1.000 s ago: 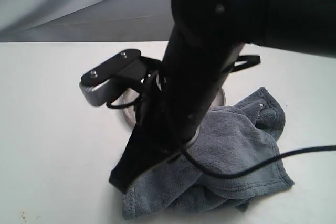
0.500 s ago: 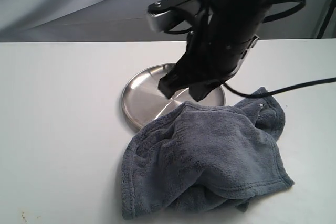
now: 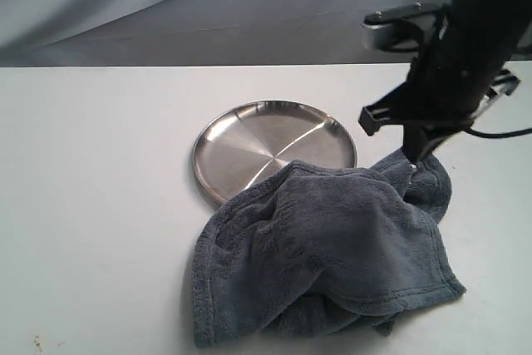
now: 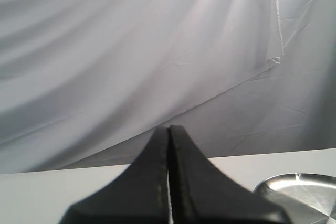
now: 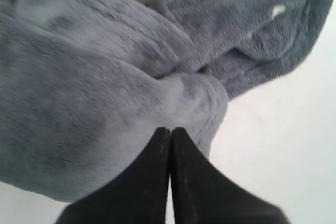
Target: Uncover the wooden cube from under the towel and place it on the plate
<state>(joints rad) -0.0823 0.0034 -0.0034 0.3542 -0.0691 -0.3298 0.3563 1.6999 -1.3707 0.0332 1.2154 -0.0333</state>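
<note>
The grey towel (image 3: 332,247) lies bunched on the white table, its far edge lapping over the near rim of the steel plate (image 3: 266,139). The wooden cube is hidden; nothing tan shows. My right gripper (image 3: 413,154) hangs shut just above the towel's far right corner. In the right wrist view its tips (image 5: 170,129) are pressed together with nothing between them, over a towel (image 5: 105,77) fold. My left gripper (image 4: 169,127) is shut and empty, raised toward the backdrop, with the plate (image 4: 302,192) edge beside it. It is out of the exterior view.
White table (image 3: 91,205) spreads left of the plate and towel. A grey cloth backdrop (image 3: 166,6) hangs behind the table's far edge. A small white tag (image 5: 277,10) sits on the towel corner. A black cable (image 3: 503,132) trails from the right arm.
The black arm that blocked the middle of the exterior view has swung right and back, uncovering the plate and towel. Its gripper now hangs over the towel's far right corner.
</note>
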